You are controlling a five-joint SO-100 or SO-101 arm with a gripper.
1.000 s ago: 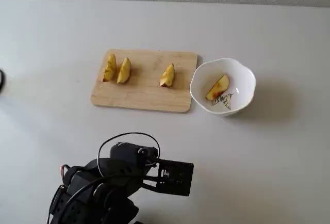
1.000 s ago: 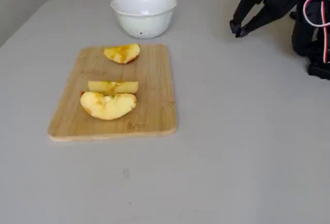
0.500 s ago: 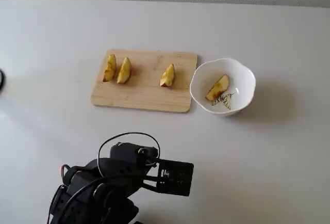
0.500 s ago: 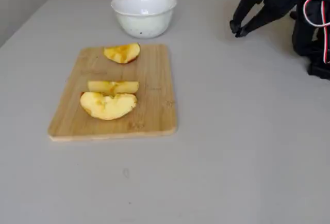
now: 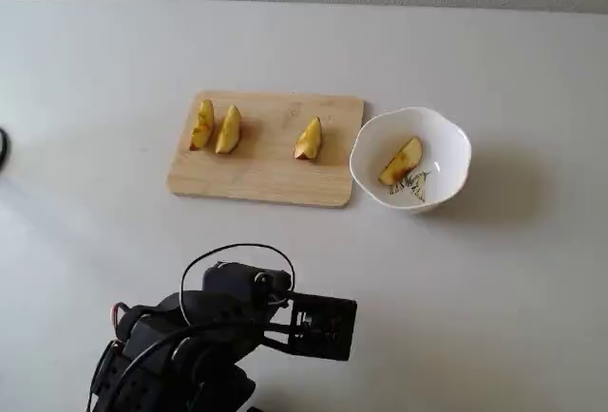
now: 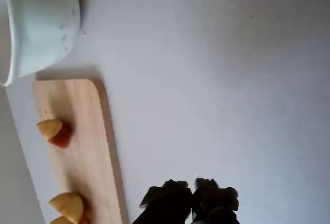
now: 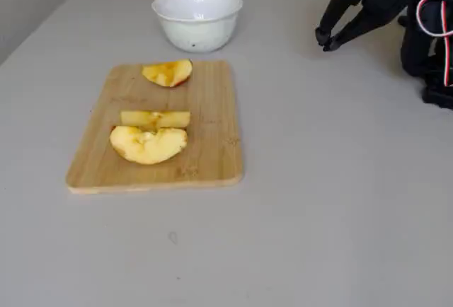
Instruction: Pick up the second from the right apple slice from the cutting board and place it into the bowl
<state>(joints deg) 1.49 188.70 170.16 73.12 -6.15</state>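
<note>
Desk (image 5: 532,270) surface, pale grey, carries everything. Going left to right in the fixed view from above: two apple wedges (image 5: 216,128) lie side by side, almost touching, at the left end of the cutting board (image 5: 256,170); a third wedge (image 5: 308,139) lies alone nearer the board's right edge. Just beside that edge stands the bowl (image 5: 452,141), close to the board but whether it touches cannot be told. The apple slice (image 5: 402,160) lies inside the bowl, leaning on its inner wall above the dark mark. Well apart from all this, at the bottom of that view, sits the folded black arm. In the wrist view the hand (image 6: 192,184) holds nothing, its fingertips drawn close together over bare desk, with nothing between it and the board.
</note>
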